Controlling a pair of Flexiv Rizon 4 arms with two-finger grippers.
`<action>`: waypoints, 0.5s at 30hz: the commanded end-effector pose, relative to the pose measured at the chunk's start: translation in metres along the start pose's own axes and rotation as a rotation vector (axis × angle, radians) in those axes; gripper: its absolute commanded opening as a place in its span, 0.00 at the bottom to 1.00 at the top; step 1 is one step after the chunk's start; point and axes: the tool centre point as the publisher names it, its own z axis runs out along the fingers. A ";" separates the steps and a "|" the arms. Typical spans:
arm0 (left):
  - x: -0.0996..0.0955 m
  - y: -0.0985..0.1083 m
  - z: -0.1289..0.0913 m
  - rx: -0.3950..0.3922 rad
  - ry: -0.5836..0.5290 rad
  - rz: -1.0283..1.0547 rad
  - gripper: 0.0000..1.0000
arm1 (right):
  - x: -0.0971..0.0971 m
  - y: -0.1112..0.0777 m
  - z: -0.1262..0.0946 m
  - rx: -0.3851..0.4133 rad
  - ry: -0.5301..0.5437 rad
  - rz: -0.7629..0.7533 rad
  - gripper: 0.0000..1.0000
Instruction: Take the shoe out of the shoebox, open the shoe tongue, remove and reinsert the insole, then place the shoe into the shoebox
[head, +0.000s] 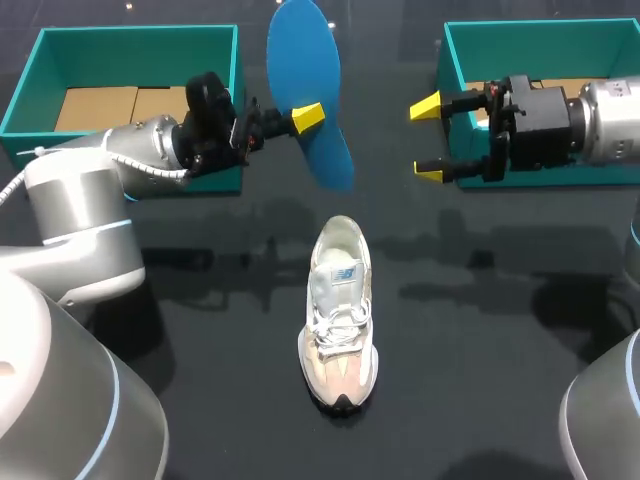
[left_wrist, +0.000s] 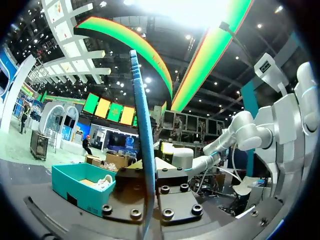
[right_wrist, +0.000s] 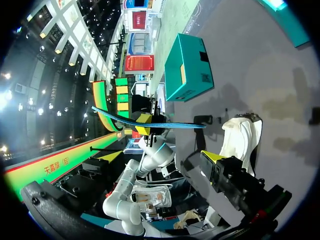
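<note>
Table (head: 200, 340): dark top. It carries two teal boxes, the left shoebox (head: 130, 33) at 10 o'clock and the right shoebox (head: 545, 28) at 2 o'clock. Your right arm (head: 605, 120) covers much of the right one, so its floor is mostly hidden.

Shoe (head: 340, 320): out of the box and standing on its sole at the table's middle. Its long axis runs 12 to 6, toe at 6, heel opening at 12. It is well apart from both boxes.

Insole (head: 312, 100): blue, out of the shoe and held in the air at 12 o'clock of it. Its long axis runs roughly 12 to 5, with the lower end toward the heel opening. The upper end is cut off at the head view's edge. The left wrist view shows it edge-on, rising from between the fingers.

Left pincer (head: 305, 118): clamped on the insole near mid-length. One yellow tip shows; the other is hidden behind the insole.

Right pincer (head: 428, 139): spread wide and empty, at 3 o'clock of the insole and apart from it.

Judgement: reinsertion turns on bringing that lower end down toward 6 into the heel opening. Your left arm is nearer and already has hold.

Unclear:
- The insole's height above the shoe, though the right wrist view shows a gap between them.
- Whether the tongue is pulled open.
</note>
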 end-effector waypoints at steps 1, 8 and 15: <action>0.005 -0.010 -0.006 -0.040 0.088 0.298 0.00 | 0.000 0.000 0.002 -0.001 -0.002 0.000 1.00; 0.011 -0.016 -0.019 -0.087 0.147 0.810 0.00 | 0.000 0.000 0.002 -0.001 -0.002 0.000 1.00; 0.011 -0.016 -0.019 -0.087 0.147 0.810 0.00 | 0.000 0.000 0.002 -0.001 -0.002 0.000 1.00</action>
